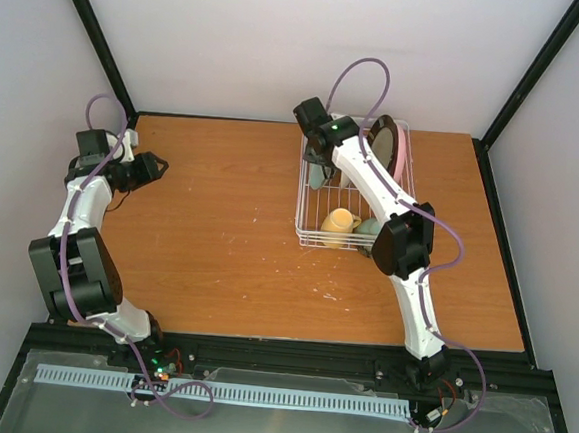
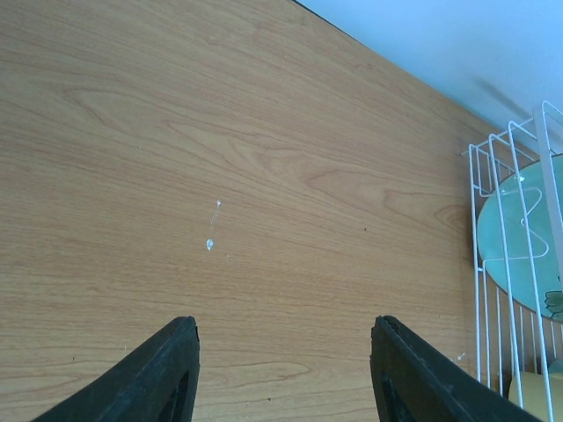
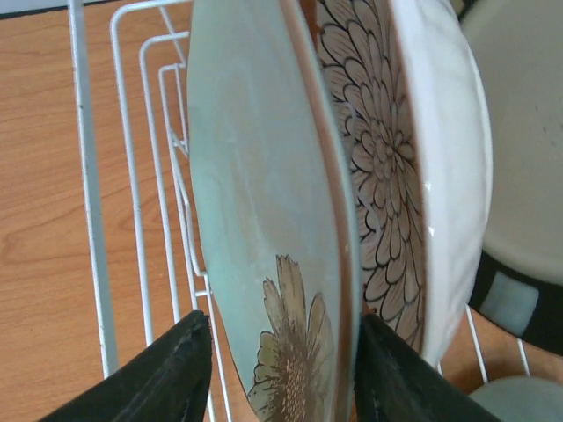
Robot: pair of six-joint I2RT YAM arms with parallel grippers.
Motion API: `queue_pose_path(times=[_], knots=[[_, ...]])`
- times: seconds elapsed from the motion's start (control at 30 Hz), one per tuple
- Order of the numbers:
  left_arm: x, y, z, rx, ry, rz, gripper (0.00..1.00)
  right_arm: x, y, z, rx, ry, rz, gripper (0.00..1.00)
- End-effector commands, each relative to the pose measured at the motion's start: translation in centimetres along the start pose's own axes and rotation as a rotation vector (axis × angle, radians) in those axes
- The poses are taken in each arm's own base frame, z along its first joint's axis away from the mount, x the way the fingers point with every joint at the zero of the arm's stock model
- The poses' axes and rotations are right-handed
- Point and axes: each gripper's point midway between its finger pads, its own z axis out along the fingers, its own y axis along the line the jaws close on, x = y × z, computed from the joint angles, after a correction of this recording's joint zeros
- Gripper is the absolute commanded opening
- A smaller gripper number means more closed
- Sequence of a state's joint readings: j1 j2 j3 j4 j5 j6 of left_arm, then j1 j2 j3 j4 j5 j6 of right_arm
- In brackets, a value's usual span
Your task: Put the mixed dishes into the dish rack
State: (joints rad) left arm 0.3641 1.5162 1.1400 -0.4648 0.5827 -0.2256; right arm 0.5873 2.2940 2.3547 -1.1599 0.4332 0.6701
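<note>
Dish rack [image 1: 303, 198], where's it at, and which way does it run?

reply: right half of the tabletop [image 1: 219, 221], long axis near to far. Left tool [image 2: 283, 323] hangs over bare wood, jaws wide, holding nothing. Far end of the rack: teal plate [image 3: 255, 220] up on edge facing sideways, with the patterned plate [image 3: 378, 176] beside it. Right tool [image 3: 281, 321] straddles the teal rim with its fingers parted, can't tell if it's gripping. Mug [image 1: 337, 223] and bowl [image 1: 367, 226] are at the near end.

The pale yellow mug [image 1: 339, 221] lies in the white dish rack [image 1: 313, 241], the right arm [image 1: 373, 178] reaching over it.
</note>
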Motion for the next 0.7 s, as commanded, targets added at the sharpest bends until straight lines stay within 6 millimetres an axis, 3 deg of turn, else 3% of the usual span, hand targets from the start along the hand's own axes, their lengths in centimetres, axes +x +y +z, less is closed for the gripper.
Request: queue_pose_path(times=[0.0,0.47,0.67], knots=[[-0.4,0.4,0.1,-0.005,-0.008,0.017,0.54,-1.9,0.9,-1.4,-0.058,-0.067,0.03,0.46],[-1.0,0.5,0.3,-0.008,-0.012,0.018,0.54,-3.9,-0.1,-4.2,-0.058,-0.154,0.013,0.51],[-1.4,0.3,0.5,0.009,-0.023,0.007,0.54,-5.3,-0.5,-6.4,-0.095,-0.222,0.021,0.52]])
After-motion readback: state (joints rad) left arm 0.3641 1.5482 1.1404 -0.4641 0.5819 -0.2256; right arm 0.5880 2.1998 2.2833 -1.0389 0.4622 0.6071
